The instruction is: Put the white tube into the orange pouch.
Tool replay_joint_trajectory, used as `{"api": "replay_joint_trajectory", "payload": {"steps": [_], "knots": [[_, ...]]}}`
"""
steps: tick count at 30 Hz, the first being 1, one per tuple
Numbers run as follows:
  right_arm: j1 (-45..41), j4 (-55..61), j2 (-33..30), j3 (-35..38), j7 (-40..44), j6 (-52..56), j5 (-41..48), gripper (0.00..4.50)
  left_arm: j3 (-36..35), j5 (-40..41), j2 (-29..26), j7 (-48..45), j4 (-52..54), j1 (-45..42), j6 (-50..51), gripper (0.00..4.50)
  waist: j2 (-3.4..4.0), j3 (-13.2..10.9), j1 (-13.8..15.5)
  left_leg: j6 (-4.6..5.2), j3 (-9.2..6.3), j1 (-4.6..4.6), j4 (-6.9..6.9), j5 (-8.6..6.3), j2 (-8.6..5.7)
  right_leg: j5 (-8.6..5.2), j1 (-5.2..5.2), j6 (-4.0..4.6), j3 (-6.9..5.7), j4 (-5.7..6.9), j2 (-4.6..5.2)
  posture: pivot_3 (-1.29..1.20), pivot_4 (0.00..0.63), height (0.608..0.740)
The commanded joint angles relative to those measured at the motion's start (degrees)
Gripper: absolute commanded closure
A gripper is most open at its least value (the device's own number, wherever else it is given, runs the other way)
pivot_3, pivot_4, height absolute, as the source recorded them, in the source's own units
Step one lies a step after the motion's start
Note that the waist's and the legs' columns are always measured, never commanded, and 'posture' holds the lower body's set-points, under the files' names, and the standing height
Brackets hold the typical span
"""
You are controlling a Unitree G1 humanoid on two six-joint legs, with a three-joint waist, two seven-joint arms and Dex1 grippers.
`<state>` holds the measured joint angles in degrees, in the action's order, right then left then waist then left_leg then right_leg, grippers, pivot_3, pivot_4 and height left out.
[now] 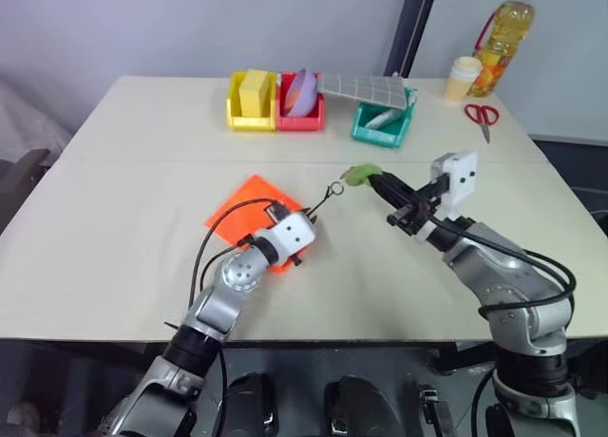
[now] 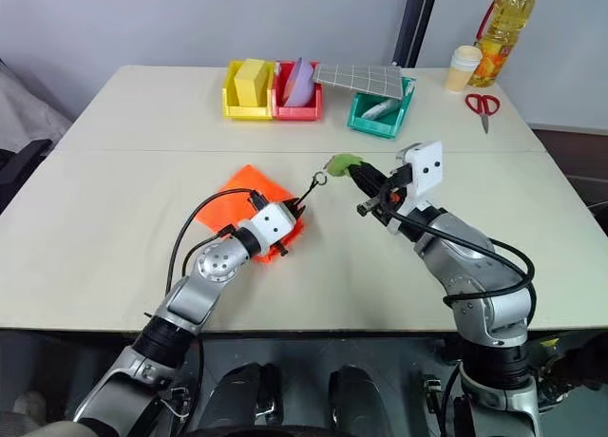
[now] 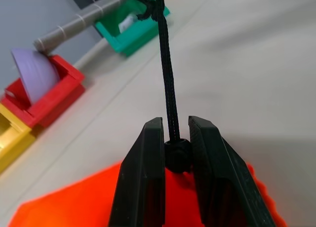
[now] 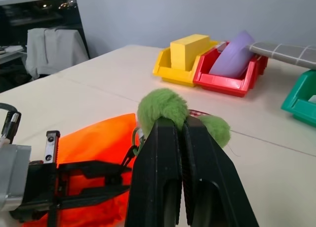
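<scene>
Tabletop (image 1: 114, 256) scene with both arms at work on the orange pouch (image 1: 249, 201), which lies flat near the middle of the surface. Left gripper (image 3: 176, 138) is closed on the small black cord stopper at the pouch's mouth; its two black fingers (image 3: 143, 177) pinch the stopper from either side, and the thin black cord (image 3: 165, 69) runs out taut from between them. Right gripper (image 4: 181, 126), raised above the table and well apart from the pouch, has its fingers pressed together on the fuzzy green tag (image 4: 162, 107) at the far end of that cord. Along the far edge stand three bins side by side: a yellow bin (image 1: 249, 114) holding a yellow block (image 1: 255, 90), a red bin (image 1: 300, 117) holding a lilac bowl (image 1: 300, 93) tilted on edge, and a teal bin (image 1: 382, 125). A whitish tube (image 1: 382, 119) lies in the teal bin; whether it carries red marks cannot be told. A grey gridded sheet (image 1: 363, 90) rests across the teal and red bins. Red-handled scissors (image 1: 483, 114), a paper cup (image 1: 464, 78) and an oil bottle (image 1: 505, 33) sit at the far right corner.
</scene>
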<state>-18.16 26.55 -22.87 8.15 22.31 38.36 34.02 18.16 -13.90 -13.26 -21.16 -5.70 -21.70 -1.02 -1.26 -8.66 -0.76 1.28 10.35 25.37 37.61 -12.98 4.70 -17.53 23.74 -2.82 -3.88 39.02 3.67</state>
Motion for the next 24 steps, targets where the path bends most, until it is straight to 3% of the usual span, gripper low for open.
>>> {"api": "replay_joint_trajectory", "payload": {"steps": [1, 2, 3, 9, 10, 16, 22, 24], "knots": [[-1.3, 1.3, -0.7, 1.6, 0.2, -1.8, 0.3, 4.50, -1.7, 3.1, 0.5, -1.3, 2.3, 0.5, -0.7, 4.27, 0.00, 0.0, 0.0, 0.00, 0.01, 0.00, -0.01, 0.00, 0.00, 0.00, 0.00, 0.01, 0.00, -0.02, 0.00, 0.00, 0.150, 0.740], [-1.2, 1.3, -0.7, 1.3, 0.3, -1.9, 0.0, 4.50, -2.2, 4.3, 0.9, -1.5, 2.8, 0.6, -0.3, 4.27, 0.00, 0.0, 0.0, 0.00, 0.01, 0.00, -0.02, 0.00, 0.00, 0.00, 0.00, 0.01, 0.01, -0.02, 0.00, 0.00, 0.150, 0.740], [-1.1, 1.2, -0.8, 1.0, 0.4, -1.9, -0.2, 4.50, -2.7, 5.6, 1.2, -1.9, 3.3, 0.6, 0.1, 3.25, 0.00, 0.0, -0.1, 0.00, 0.01, 0.00, -0.03, 0.00, 0.00, 0.00, 0.00, 0.00, 0.01, -0.03, 0.01, 0.00, 0.150, 0.740], [1.8, 2.5, -2.5, 1.0, 1.2, -1.7, -1.5, 4.50, -5.5, 7.2, -2.2, -3.6, 5.8, 2.5, -0.4, 0.30, 0.00, 0.0, -0.2, -0.10, 0.03, -0.02, -0.26, 0.06, -0.03, 0.01, 0.07, -0.01, 0.01, -0.06, -0.01, 0.00, 0.150, 0.740], [2.5, 2.7, -2.8, 1.5, 1.4, -1.7, -1.3, 4.50, -6.0, 8.1, -3.2, -4.6, 6.5, 3.5, -1.1, 0.03, 0.00, 0.0, -0.2, -0.12, 0.03, -0.03, -0.31, 0.08, -0.03, 0.01, 0.07, -0.01, 0.01, -0.07, -0.01, 0.00, 0.150, 0.740], [4.2, 3.1, -3.5, 2.7, 1.9, -1.8, -0.7, 4.50, -6.0, 11.5, -7.1, -10.2, 10.7, 8.4, -6.2, 0.03, 0.01, 0.0, -0.1, -0.19, 0.09, -0.02, -0.46, 0.12, -0.03, 0.01, 0.19, -0.01, 0.04, -0.08, -0.02, 0.00, 0.150, 0.740], [4.7, 3.6, -3.5, 2.2, 2.5, -1.4, -0.2, 4.50, -4.9, 14.7, -8.5, -15.6, 14.5, 9.9, -2.6, 0.03, 0.02, 0.0, -0.1, -0.20, 0.11, -0.02, -0.44, 0.12, -0.03, -0.04, 0.18, 0.10, 0.07, -0.11, -0.01, 0.00, 0.150, 0.740], [4.9, 3.9, -3.5, 1.8, 2.8, -1.1, -0.1, 4.50, -3.5, 12.1, -10.3, -16.9, 14.3, 10.2, -1.0, 0.03, 0.02, 0.0, -0.1, -0.20, 0.11, -0.02, -0.46, 0.12, -0.03, -0.03, 0.20, 0.08, 0.07, -0.11, -0.01, 0.00, 0.150, 0.740]]}}
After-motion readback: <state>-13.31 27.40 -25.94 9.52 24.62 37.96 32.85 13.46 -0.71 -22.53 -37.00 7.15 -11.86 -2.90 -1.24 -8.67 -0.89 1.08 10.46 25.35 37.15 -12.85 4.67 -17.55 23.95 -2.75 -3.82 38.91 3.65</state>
